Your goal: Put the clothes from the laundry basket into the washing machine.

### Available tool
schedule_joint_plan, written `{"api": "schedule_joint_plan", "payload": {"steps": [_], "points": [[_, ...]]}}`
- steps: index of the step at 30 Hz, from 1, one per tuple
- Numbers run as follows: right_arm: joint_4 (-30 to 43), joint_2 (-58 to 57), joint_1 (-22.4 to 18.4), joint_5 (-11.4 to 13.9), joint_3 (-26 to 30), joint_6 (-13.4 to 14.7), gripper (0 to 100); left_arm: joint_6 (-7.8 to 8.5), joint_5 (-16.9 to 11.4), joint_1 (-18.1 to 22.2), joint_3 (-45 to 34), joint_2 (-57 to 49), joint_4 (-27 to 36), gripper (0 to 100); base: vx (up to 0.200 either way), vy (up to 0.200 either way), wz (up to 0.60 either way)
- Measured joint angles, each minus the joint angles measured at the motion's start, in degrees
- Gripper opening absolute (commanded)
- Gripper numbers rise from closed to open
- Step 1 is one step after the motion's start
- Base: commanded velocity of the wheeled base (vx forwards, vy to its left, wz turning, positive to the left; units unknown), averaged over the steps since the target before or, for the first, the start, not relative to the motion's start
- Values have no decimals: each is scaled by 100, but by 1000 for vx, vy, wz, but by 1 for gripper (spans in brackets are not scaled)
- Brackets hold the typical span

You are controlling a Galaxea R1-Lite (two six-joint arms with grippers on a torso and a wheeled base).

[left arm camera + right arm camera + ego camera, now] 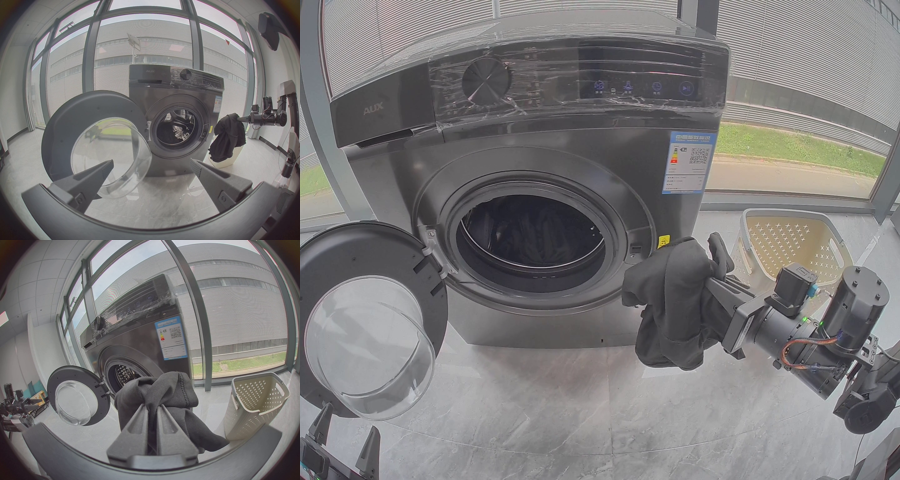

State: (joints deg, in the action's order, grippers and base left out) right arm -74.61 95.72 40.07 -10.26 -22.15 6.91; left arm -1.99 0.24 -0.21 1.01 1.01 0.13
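The right gripper (pixel 152 407) is holding a dark garment (pixel 675 306) in the air between the laundry basket (pixel 794 244) on the right and the washing machine (pixel 550 156), probably carrying it toward the drum (pixel 481 225), whose door (pixel 369 312) is standing wide at left. Its jaws are pinching tight on a bunched fold, cloth hanging below. The left gripper (pixel 151 162) is sitting low at near left, jaws spread wide, empty.

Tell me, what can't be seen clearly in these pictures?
- Laundry basket inside: head view, the right arm and dark garment cover its lower part; leftover clothes unknowable.
- Washing machine drum: head view, too dark to tell clothes from drum wall.
- Left gripper: head view, cut off by bottom edge.
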Motion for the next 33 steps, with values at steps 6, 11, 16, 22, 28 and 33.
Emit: {"api": "schedule_joint_plan", "payload": {"steps": [6,11,16,22,28,33], "points": [[2,0,4,-2,-1,4,0,-1,0,5,0,0,0,100,0,200,0],[5,0,35,-5,2,15,0,-11,7,0,0,0,-4,100,0,40,0],[5,-2,66,0,60,26,0,-6,7,0,0,2,-2,100,0,0,0],[33,-49,144,26,193,17,0,49,16,7,0,2,-13,100,0,0,0],[-26,-51,188,369,377,61,0,163,16,13,0,2,-11,100,0,0,0],[-94,-49,345,661,642,215,0,167,18,21,0,2,-13,100,0,0,0]]}}
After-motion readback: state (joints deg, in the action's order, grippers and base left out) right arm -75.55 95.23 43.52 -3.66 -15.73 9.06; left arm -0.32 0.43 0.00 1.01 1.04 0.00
